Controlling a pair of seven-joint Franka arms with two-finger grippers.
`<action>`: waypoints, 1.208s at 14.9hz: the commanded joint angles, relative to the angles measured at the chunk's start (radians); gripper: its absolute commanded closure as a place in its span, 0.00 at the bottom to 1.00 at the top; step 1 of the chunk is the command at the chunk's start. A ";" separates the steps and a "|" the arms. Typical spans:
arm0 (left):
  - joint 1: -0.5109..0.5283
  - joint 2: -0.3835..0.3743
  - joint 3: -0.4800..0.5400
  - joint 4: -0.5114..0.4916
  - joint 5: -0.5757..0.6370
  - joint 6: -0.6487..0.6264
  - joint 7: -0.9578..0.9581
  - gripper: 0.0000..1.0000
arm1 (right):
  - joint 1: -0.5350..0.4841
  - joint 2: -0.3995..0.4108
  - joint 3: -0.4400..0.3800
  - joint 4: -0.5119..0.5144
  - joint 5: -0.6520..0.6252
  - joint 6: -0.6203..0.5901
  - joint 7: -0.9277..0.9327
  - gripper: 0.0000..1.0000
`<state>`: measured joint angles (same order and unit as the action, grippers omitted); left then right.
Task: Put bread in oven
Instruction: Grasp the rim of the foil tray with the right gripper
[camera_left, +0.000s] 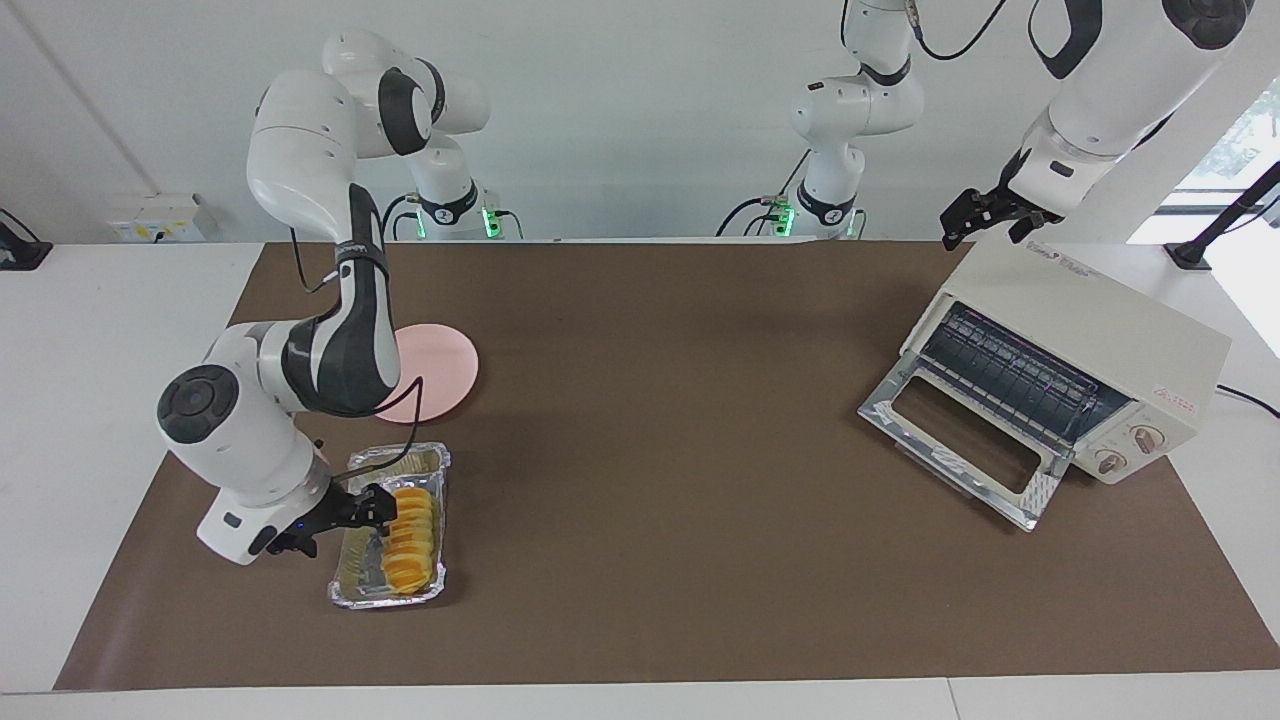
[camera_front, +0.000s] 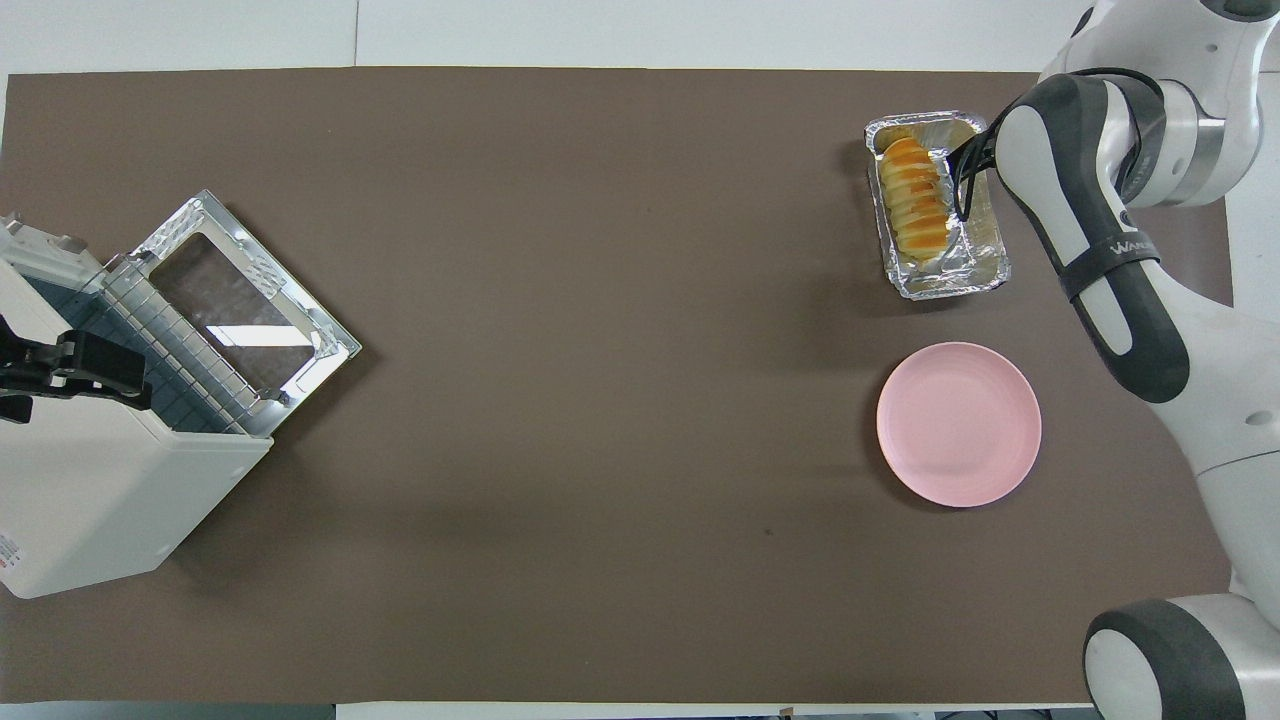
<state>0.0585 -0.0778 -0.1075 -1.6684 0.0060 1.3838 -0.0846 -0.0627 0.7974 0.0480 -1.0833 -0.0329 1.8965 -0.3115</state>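
Observation:
The bread (camera_left: 408, 540) (camera_front: 915, 198), a ridged yellow-orange loaf, lies flat in the silver foil tray (camera_left: 360, 598) (camera_front: 950, 285), along the tray's side toward the left arm's end. My right gripper (camera_left: 345, 520) is open just above the tray's other long side, beside the loaf and apart from it. From overhead the arm covers most of that gripper. The cream-white oven (camera_left: 1090, 330) (camera_front: 90, 500) stands at the left arm's end, its glass door (camera_left: 960, 440) dropped open and the rack showing. My left gripper (camera_left: 985, 215) (camera_front: 70, 365) waits open over the oven's top, holding nothing.
A round pink plate (camera_left: 440, 370) (camera_front: 958, 423) sits bare on the brown mat, nearer to the robots than the foil tray. The right arm's wrist hangs over the mat's edge beside the tray. A black cable runs from the oven off the table.

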 joint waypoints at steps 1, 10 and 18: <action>0.012 -0.022 -0.001 -0.019 -0.020 0.017 0.005 0.00 | -0.003 -0.052 -0.003 -0.119 -0.022 0.054 -0.023 0.00; 0.012 -0.022 -0.001 -0.019 -0.020 0.017 0.005 0.00 | 0.001 -0.095 -0.007 -0.224 -0.018 0.111 0.007 1.00; 0.012 -0.022 -0.001 -0.019 -0.020 0.017 0.005 0.00 | 0.001 -0.105 0.001 -0.216 -0.012 0.095 0.019 1.00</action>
<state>0.0585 -0.0778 -0.1075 -1.6684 0.0060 1.3838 -0.0846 -0.0548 0.7303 0.0400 -1.2615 -0.0442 1.9899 -0.3048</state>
